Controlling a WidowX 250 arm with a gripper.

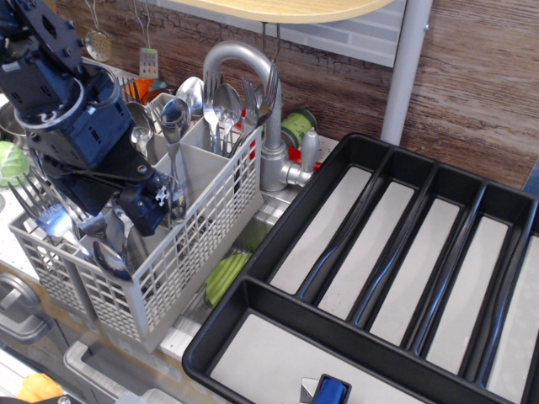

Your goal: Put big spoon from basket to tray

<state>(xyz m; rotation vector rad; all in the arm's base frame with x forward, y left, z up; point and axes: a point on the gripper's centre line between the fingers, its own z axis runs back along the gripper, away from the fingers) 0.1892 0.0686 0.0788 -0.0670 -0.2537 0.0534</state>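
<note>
Right now my arm reaches in from the upper left, and its dark blue gripper (pixel 160 206) is lowered into the basket (pixel 181 257), in the middle compartment along the near side. The fingertips sit down among the cutlery handles, and from this angle I cannot tell whether the jaws are apart or closed, or whether they have anything between them.

A big spoon (pixel 175 139) stands upright just behind the gripper, bowl up, its slim handle dropping down into the basket right beside the fingers; I cannot tell if the two are touching. More spoons (pixel 226 105) and forks (pixel 257 101) stand in the far compartments, bowls and tines pointing up, and another fork (pixel 34 202) leans out of the near left corner under the arm.

The basket is light grey with lattice sides and stands on the surface at the left, tilted a little in my view. Just beside it on the right lies the black tray (pixel 278 244), its long compartments lined pale grey and running away from me, with a crosswise compartment at the near end. A small blue object (pixel 331 390) lies in that crosswise compartment by the bottom edge. A grey tap (pixel 253 84) rises behind the basket, and something green (pixel 226 278) lies between basket and tray.
</note>
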